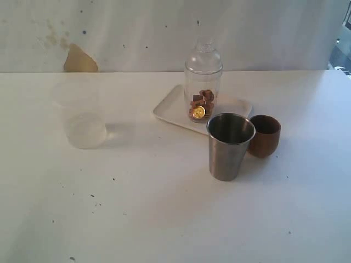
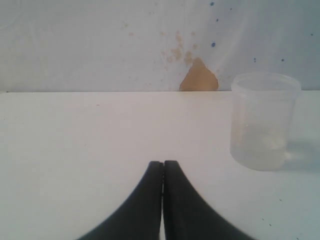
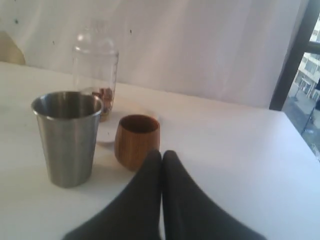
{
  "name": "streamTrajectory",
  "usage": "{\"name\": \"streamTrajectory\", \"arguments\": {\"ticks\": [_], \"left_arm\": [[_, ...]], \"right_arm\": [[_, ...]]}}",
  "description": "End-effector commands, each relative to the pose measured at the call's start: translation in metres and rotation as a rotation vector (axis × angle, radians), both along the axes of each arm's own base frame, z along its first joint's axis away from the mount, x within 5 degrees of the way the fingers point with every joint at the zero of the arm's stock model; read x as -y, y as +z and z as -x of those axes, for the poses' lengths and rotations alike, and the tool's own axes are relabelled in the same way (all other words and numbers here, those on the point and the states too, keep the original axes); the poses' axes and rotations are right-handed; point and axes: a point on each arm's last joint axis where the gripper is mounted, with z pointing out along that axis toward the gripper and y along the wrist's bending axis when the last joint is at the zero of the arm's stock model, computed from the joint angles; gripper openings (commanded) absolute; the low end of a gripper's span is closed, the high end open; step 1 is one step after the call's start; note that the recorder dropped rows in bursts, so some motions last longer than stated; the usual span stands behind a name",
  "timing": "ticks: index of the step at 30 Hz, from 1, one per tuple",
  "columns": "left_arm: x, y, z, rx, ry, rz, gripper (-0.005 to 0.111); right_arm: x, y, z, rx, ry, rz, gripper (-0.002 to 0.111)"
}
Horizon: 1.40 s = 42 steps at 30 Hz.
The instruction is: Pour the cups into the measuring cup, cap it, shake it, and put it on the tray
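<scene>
I found the capped measuring cup (image 1: 203, 82) on the far tray (image 1: 169, 106), job seemingly done. The left gripper (image 2: 162, 164) and right gripper (image 3: 161, 154) sat closed, empty.

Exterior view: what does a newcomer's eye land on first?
The capped, clear measuring cup stands on the white tray toward the far wall, with brown pieces and a gold disc at its bottom. Just in front of the tray stands the steel tumbler, with the dark wooden cup beside it on the right. A frosted plastic cup stands alone at the far left.
</scene>
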Motion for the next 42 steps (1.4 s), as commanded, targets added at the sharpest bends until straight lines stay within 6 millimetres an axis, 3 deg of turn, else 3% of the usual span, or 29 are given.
{"name": "streamTrajectory", "arguments": {"ticks": [1, 42], "left_arm": [[-0.0003, -0.0006, -0.0001, 0.010, 0.005, 0.002, 0.001], [-0.0003, -0.0006, -0.0001, 0.010, 0.005, 0.002, 0.001]], "right_arm": [[0.0018, -0.0146, 0.0019, -0.140, -0.016, 0.040, 0.000], [0.0021, -0.0185, 0.0029, -0.185, -0.029, -0.015, 0.000]]}}
